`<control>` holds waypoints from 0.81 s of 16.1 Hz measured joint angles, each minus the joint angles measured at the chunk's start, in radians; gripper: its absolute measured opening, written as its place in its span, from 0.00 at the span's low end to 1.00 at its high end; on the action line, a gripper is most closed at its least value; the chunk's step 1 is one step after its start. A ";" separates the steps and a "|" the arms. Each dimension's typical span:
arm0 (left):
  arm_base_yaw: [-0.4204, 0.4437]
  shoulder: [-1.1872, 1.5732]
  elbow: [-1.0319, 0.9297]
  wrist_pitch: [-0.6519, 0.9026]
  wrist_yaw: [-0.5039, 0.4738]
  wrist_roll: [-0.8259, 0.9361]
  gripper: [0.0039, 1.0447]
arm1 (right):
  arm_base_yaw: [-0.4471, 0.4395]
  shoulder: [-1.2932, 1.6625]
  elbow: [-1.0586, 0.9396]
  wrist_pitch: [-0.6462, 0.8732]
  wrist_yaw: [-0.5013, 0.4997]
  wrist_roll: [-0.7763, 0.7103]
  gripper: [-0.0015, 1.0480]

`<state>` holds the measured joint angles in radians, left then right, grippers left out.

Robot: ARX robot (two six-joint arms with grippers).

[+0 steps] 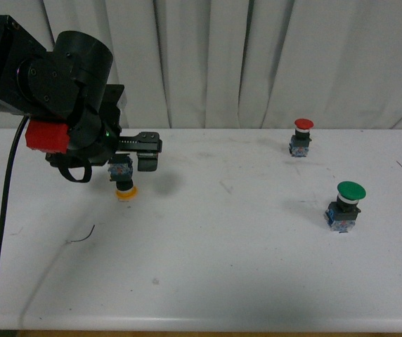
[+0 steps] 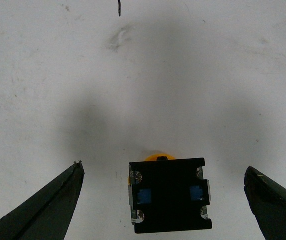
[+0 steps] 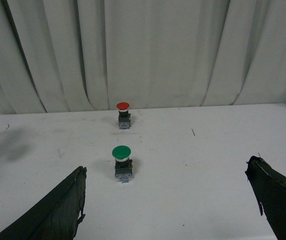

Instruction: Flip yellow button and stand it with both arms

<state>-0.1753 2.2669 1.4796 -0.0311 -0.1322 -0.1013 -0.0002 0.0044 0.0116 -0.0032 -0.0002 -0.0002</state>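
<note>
Yellow button [image 1: 124, 184]: sits upside down on the table [image 1: 222, 274], on the robot's left side, with the orange-yellow cap flat on the surface and the black-and-blue contact block pointing up

Why it needs flipping: on its cap it looks steady enough, but the task wants it standing the other way, cap uppermost

Left gripper [image 2: 163, 167]: spread wide, grasping nothing; it hangs right over the button, and in the left wrist view the contact block lies between the two fingers [image 2: 53, 205] with clear table on either side

Why held so: this looks like a line-up for closing on the flat sides of the block, which should offer a surer hold than the round cap

Right gripper [image 3: 165, 166]: also released and empty, held off to the robot's right and looking across the table; the arm itself does not show in the front view

Why it waits: my guess is that the turn-over needs a second hold, so this arm has yet to come across

Other buttons: the green-capped button [image 1: 346, 203] and the red-capped button [image 1: 301, 137] stand upright on the right side, well apart from the yellow one and out of the way

Progress: early, since nothing is grasped or turned yet

Risk: a pinch off-centre could tip the button onto its side
</note>
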 joint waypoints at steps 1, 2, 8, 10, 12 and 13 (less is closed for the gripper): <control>0.000 0.001 0.002 -0.002 -0.002 0.001 0.94 | 0.000 0.000 0.000 0.000 0.000 0.000 0.94; 0.000 0.001 0.003 -0.006 -0.003 0.004 0.90 | 0.000 0.000 0.000 0.000 0.000 0.000 0.94; 0.000 0.001 0.007 -0.015 -0.014 0.003 0.51 | 0.000 0.000 0.000 0.000 0.000 0.000 0.94; -0.002 0.001 0.009 -0.017 -0.015 0.003 0.44 | 0.000 0.000 0.000 0.000 0.000 0.000 0.94; -0.003 0.001 0.009 -0.014 -0.016 0.003 0.38 | 0.000 0.000 0.000 0.000 0.000 0.000 0.94; -0.004 0.001 0.009 -0.014 -0.016 0.003 0.37 | 0.000 0.000 0.000 0.000 0.000 0.000 0.94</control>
<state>-0.1791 2.2677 1.4887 -0.0452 -0.1478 -0.0982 -0.0002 0.0044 0.0116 -0.0032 0.0002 -0.0002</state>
